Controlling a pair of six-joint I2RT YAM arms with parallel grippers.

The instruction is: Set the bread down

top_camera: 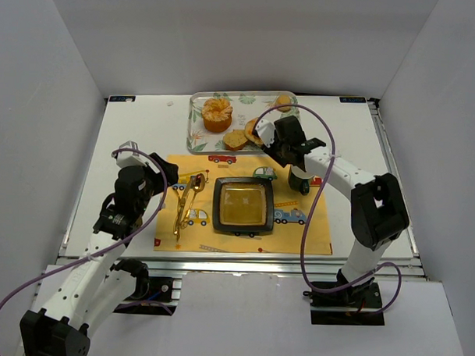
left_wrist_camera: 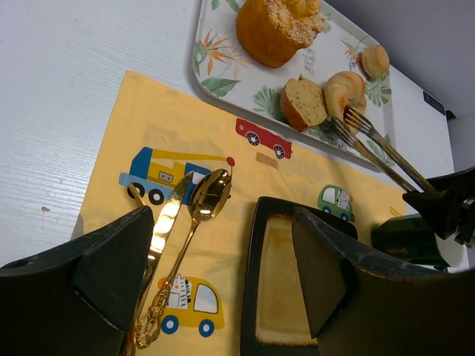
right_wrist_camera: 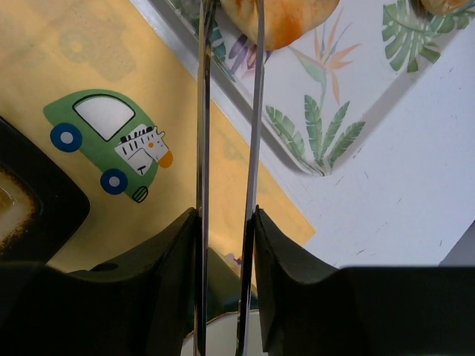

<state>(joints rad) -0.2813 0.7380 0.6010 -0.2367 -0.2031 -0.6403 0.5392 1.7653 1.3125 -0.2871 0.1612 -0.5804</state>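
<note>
Overhead view from behind, both wrist views close, sharing tray (left_wrist_camera: 215, 52)

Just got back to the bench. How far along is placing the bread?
Done: the right gripper holds the tongs, their tips at a bread roll on the tray. In hand: pinching that roll. Left: moving it, likely to the black plate, which holds no bread. The left gripper is open, idle.
</note>
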